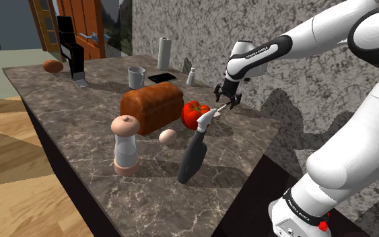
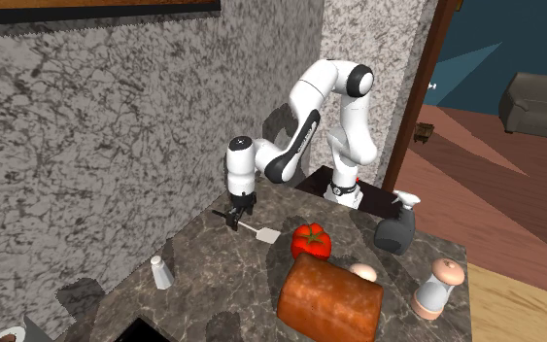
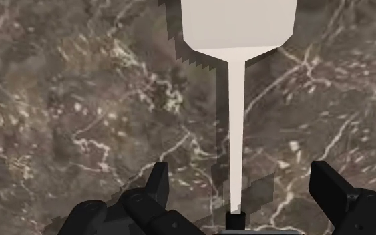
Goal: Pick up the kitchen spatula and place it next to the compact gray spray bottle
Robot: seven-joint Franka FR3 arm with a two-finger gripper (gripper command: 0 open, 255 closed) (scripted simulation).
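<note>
Both fingers (image 3: 332,190) stand wide apart, straddling the spatula (image 3: 238,27) handle, no contact. Second exterior view: spatula at 9 o'clock of tomato (image 2: 309,239); spray bottle (image 2: 396,231) at tomato's 3 o'clock.

You're looking at a home kitchen here — you've got a dark marble counter (image 1: 66,108) with a bread loaf (image 1: 151,106), tomato (image 1: 194,113), mug (image 1: 136,77) and paper towel roll (image 1: 163,54) — plus a wooden door (image 1: 87,20) and wood floor (image 1: 13,195) beyond it.
</note>
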